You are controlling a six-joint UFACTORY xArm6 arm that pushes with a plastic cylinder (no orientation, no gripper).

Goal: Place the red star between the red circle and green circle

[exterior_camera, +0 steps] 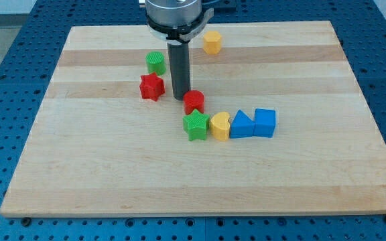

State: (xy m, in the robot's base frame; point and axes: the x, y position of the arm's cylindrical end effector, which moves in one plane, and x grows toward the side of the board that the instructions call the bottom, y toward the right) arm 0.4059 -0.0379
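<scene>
The red star [151, 87] lies on the wooden board [112, 167], left of centre. The green circle [155, 63] sits just above it toward the view's top, nearly touching. The red circle [194, 102] lies to the star's right and slightly lower. My tip [179, 98] stands between the red star and the red circle, close to the red circle's upper left edge and a small gap from the star.
A green star [196, 125], a yellow heart [220, 126], a blue triangle [241, 125] and a blue cube [265, 123] form a row below the red circle. A yellow hexagon [212, 42] sits near the board's top edge.
</scene>
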